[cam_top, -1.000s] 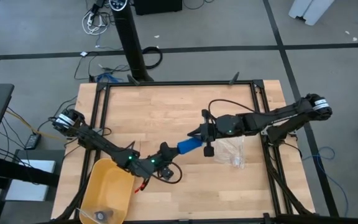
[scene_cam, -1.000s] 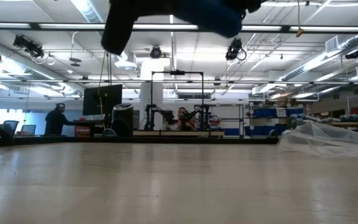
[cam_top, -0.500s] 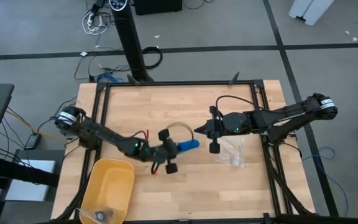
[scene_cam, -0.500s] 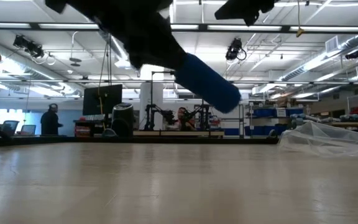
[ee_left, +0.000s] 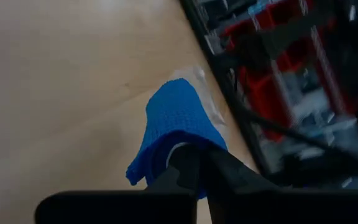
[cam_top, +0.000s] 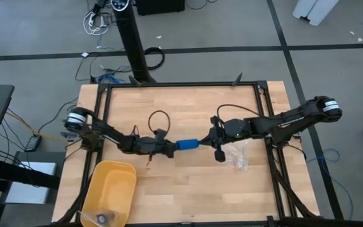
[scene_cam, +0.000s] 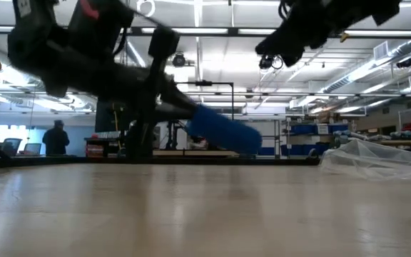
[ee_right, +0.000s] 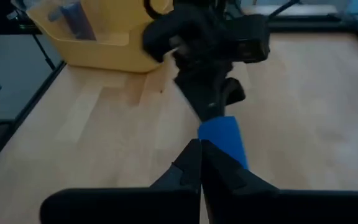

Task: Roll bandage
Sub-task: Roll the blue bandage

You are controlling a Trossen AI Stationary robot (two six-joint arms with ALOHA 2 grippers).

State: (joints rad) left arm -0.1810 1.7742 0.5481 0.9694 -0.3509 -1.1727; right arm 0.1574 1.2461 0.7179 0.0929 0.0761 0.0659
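High view: rolled blue bandage (cam_top: 187,144) clamped in left fingers (cam_top: 172,147); right fingers (cam_top: 208,140) closed.

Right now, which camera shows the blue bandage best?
The left wrist view: the bandage fills the middle, knit visible, held by the left gripper. The high view shows it tiny between both arms; the low view, raised off the table; the right wrist view, partly hidden.

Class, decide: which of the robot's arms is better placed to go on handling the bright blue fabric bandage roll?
Left. The left gripper is shut on the bright blue fabric bandage roll, held above the wooden table. The right gripper sits shut at the roll's other end.
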